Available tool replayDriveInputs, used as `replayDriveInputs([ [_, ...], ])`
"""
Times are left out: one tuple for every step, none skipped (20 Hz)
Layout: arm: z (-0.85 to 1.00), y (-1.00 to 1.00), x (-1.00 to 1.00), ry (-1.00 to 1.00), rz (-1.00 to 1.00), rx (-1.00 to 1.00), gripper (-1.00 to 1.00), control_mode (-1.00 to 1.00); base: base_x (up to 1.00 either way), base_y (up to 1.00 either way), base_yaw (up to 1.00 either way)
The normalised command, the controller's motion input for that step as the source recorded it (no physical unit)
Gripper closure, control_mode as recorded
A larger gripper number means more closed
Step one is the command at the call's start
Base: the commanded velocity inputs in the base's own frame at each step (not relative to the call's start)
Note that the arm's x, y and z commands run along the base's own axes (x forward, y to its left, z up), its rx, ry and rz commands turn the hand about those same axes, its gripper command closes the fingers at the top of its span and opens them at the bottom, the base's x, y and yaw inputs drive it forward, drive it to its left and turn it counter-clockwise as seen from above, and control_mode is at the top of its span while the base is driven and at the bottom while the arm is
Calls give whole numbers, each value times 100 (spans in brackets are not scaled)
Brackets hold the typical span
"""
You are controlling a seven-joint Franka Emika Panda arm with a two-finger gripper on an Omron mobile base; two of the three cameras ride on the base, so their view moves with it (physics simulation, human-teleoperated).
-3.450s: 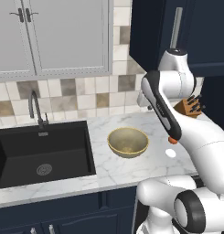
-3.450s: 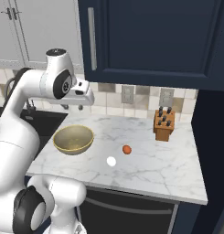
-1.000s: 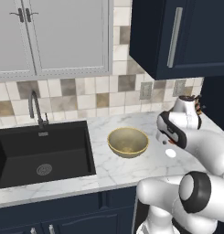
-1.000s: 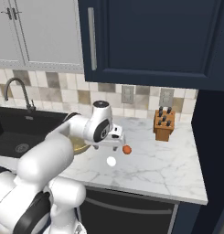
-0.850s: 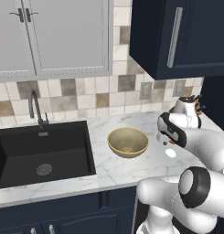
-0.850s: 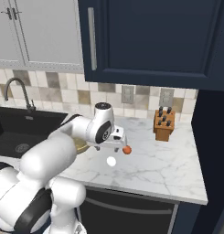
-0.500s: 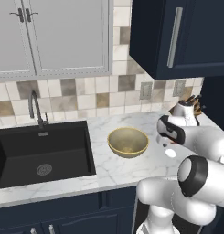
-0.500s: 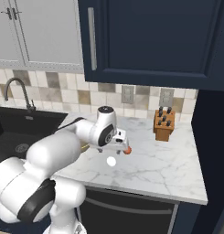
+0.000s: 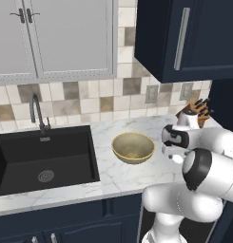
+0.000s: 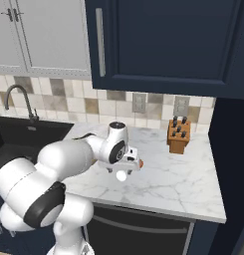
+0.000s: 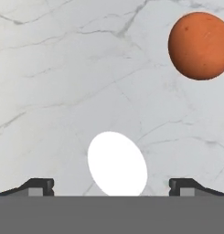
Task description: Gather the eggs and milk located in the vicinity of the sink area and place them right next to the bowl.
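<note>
Claw (image 11: 111,185) hangs low over the marble bench (image 11: 63,68), spread wide with nothing between its tips, which show at the bottom of the hand view well apart from each other. The white egg (image 11: 117,163) lies on the bench in the gap between those tips, touching neither. An orange-brown egg (image 11: 200,45) rests on the bench beyond the white egg and off to one side, apart from it.

In the right base view the claw (image 10: 122,170) sits at the end of the folded white arm, directly above the white egg (image 10: 122,176), and the orange-brown egg (image 10: 141,163) peeks out just beside the hand. A wooden knife block (image 10: 177,134) stands near the tiled wall, well apart from the egg.

In the left base view the yellowish-tan bowl (image 9: 132,147) stands on the bench between the black sink (image 9: 42,156) and the arm, with the egg (image 9: 176,158) partly hidden beside the arm's wrist, near the bowl but not touching it. The dark gooseneck tap (image 9: 37,113) rises behind the sink.
</note>
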Motion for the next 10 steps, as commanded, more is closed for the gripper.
replayDriveInputs([
  [-33, 0, 0, 9, 0, 0, -100, -100, 0, 0, 0],
  [-33, -1, 0, 8, 0, 0, -100, -100, 0, 0, 0],
  [-31, -6, 0, 7, 0, 0, -100, -100, 0, 0, 0],
  [-31, -6, 0, 7, 0, 0, -100, -100, 0, 0, 0],
  [-29, -9, 0, 9, 0, 0, -100, -100, 0, 0, 0],
  [-27, -9, 0, 8, 0, 0, -100, -100, 0, 0, 0],
  [-25, -7, 0, 7, 0, 0, -100, -100, 0, 0, 0],
  [-9, -1, 0, 1, 0, 0, -100, -100, 0, 0, 0],
  [-1, 0, 0, 1, 0, 0, -100, -100, 0, 0, 0],
  [0, 0, 0, 0, 0, 0, -100, -100, 0, 0, 0],
])
